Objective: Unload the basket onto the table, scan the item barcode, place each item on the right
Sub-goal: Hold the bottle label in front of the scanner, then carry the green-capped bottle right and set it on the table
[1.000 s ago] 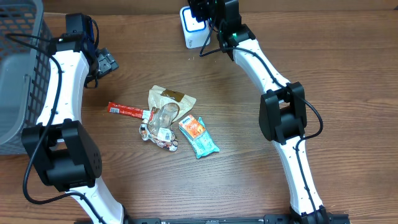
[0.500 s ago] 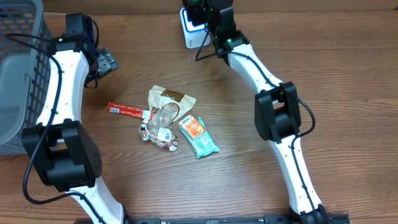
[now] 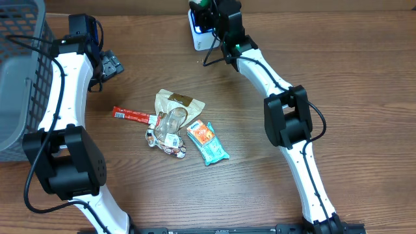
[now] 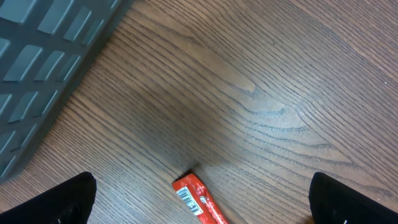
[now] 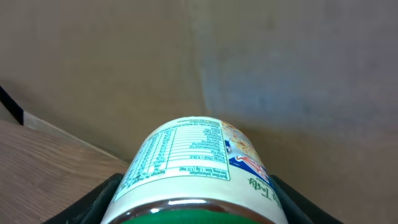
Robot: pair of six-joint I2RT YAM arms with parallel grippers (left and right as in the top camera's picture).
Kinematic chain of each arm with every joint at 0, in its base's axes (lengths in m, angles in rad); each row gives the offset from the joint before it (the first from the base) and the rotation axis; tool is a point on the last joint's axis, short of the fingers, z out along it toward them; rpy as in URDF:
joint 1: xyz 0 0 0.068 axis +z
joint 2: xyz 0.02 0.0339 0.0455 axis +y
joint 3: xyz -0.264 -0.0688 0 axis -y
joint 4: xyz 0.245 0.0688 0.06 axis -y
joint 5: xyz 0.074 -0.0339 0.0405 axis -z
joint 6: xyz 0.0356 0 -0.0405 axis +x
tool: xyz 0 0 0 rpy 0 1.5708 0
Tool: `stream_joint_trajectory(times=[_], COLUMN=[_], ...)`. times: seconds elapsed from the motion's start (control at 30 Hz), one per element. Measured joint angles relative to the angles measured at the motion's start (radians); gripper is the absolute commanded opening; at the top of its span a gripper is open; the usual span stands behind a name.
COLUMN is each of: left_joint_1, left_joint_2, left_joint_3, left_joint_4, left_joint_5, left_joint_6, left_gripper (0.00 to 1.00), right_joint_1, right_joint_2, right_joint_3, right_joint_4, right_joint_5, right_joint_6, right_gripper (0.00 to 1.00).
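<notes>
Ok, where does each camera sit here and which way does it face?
Overhead: above the table, facing down on snack pile, basket and scanner; left arm, right arm and open left pincer show.
Left wrist: on the left arm, facing down at wood and a red snack stick; its fingertips fill the bottom corners.
Right wrist: on the right arm, facing along the held jar toward a plain beige surface; its fingers flank the jar.
Shared: overhead and left wrist both show the red snack stick and basket.
</notes>
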Motion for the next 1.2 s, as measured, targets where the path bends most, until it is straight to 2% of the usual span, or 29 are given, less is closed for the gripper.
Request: stream_joint_trajectory(times=[0.07, 0.23, 0.4, 0.5, 0.53, 0.67, 0.83, 0.97, 1.2], left_joint_1=[0.0, 0.0, 0.0, 0.0, 0.0, 0.0, 0.0, 0.0, 0.0], left_joint_2=[0.0, 0.0, 0.0, 0.0, 0.0, 0.0, 0.0, 0.0, 0.0], left_joint_3=[0.0, 0.0, 0.0, 0.0, 0.0, 0.0, 0.0, 0.0, 0.0], left_joint_4=[0.0, 0.0, 0.0, 0.0, 0.0, -0.001, 0.0, 0.0, 0.0], left_joint_5=[0.0, 0.0, 0.0, 0.0, 0.0, 0.0, 0.0, 0.0, 0.0], left_joint_6=[0.0, 0.0, 0.0, 0.0, 0.0, 0.0, 0.0, 0.0, 0.0], left_gripper=[1.0, 1.0, 1.0, 1.0, 1.0, 1.0, 1.0, 1.0, 1.0], right_joint_1=[-0.006, -0.024, -0.056, -0.097, -0.128, -0.215, -0.334, -0.451, -0.632], right_joint_2=[-0.007, -0.12, -0.346, -0.503, -0.565, -0.598, -0.558, -0.548, -0.548], right_joint_3=[0.0, -0.007, -0.007, 0.001, 0.012, 0.027, -0.029, -0.132, -0.333], right_joint_4=[-0.033, -0.277, -0.554, -0.772, -0.901, -1.212, -1.472, -1.55, -1.513], right_joint_5=[0.0, 0.0, 0.0, -0.001, 0.0, 0.0, 0.003, 0.005, 0.01], right_joint_6=[0.0, 0.002, 0.003, 0.003, 0.003, 0.003, 0.003, 0.004, 0.003], right_gripper=[0.04, 0.04, 0.05, 0.04, 0.04, 0.04, 0.07, 0.08, 0.09])
